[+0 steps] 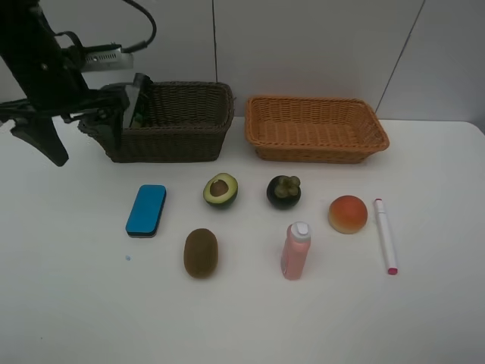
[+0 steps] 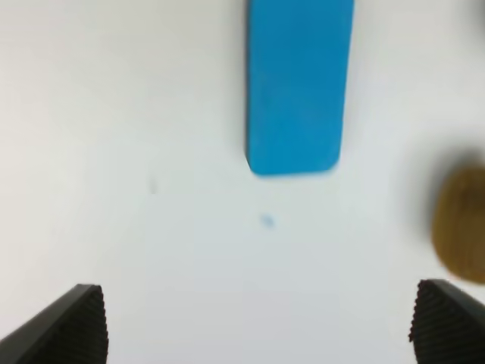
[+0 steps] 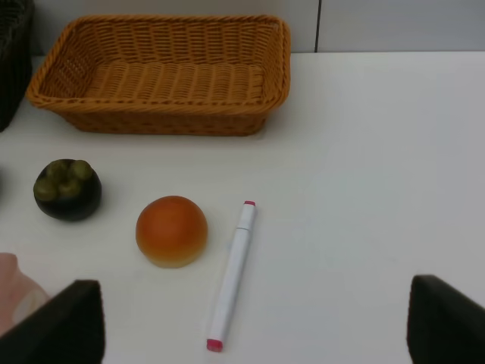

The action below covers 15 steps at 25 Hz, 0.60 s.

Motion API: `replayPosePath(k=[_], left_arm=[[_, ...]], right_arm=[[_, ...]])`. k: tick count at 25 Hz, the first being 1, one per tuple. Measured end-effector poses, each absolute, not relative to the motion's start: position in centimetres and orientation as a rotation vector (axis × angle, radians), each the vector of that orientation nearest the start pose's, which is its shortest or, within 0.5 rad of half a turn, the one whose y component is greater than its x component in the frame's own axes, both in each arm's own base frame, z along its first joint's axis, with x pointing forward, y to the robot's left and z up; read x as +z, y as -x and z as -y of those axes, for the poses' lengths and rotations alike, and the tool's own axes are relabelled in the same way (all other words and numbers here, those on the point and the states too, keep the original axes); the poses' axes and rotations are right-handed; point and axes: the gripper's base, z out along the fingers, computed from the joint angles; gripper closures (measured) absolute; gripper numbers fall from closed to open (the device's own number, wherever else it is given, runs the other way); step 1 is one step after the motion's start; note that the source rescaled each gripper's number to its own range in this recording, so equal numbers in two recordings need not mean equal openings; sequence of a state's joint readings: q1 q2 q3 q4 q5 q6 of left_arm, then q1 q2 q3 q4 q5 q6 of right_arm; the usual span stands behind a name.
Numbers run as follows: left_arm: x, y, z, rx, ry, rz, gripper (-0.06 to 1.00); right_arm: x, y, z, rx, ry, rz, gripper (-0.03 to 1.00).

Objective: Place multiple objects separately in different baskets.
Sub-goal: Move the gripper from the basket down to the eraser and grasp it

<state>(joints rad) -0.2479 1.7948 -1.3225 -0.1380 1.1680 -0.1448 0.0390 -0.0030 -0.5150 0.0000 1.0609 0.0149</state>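
On the white table lie a blue eraser (image 1: pixel 145 210) (image 2: pixel 298 83), halved avocado (image 1: pixel 220 189), mangosteen (image 1: pixel 283 191) (image 3: pixel 67 189), orange bun (image 1: pixel 348 214) (image 3: pixel 171 230), marker (image 1: pixel 386 235) (image 3: pixel 231 277), pink bottle (image 1: pixel 296 250) (image 3: pixel 15 292) and kiwi (image 1: pixel 201 252) (image 2: pixel 460 224). Behind them stand the dark basket (image 1: pixel 182 140) and the orange basket (image 1: pixel 318 148) (image 3: pixel 159 121). A dark glossy thing (image 1: pixel 136 102), perhaps the pump bottle, leans inside the dark basket's left end. My left gripper (image 1: pixel 76 125) (image 2: pixel 261 326) hangs open and empty beside that end. My right gripper (image 3: pixel 258 326), unseen from above, is open and empty.
The left arm (image 1: pixel 34 68) and its cable fill the back left corner. A small blue speck (image 1: pixel 127 258) (image 2: pixel 265 220) marks the table in front of the eraser. The white wall rises just behind both baskets.
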Motion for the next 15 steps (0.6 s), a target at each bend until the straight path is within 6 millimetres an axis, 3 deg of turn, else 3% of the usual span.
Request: replayPosePath(k=[8,15], left_arm=[[17.5,-32.5,15.0,-0.155,-0.167,-3.155,-0.05],[13.7,-33.6,15.1,0.021,-0.037,-3.14,-0.06]], right_arm=[[28.1,0.7,0.0,0.034,0.024,-2.027,-0.03],[28.1,0.7,0.0,0.034,0.024,-2.027,-0.03]])
